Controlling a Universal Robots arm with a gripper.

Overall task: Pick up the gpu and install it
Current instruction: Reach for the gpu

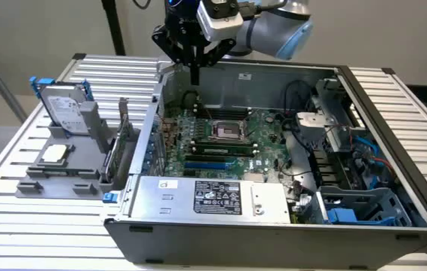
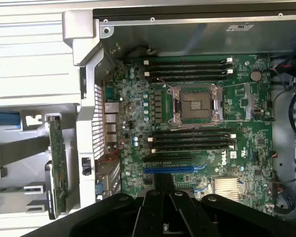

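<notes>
The gpu stands on edge in a grey holder just outside the open computer case, on the exterior view's left. Its dark green board and silver bracket end show. In the wrist view the gpu appears as a thin green strip beside the case wall. My gripper hangs over the far end of the case, above the motherboard, fingers pointing down and shut with nothing between them. The gripper in the wrist view is a dark closed pair over the board's long blue slot.
A hard drive in a blue frame stands in the grey holder, with a small chip lying below it. The power supply fills the case's near end. Cables and a blue drive cage crowd the exterior view's right. The case walls rise around the board.
</notes>
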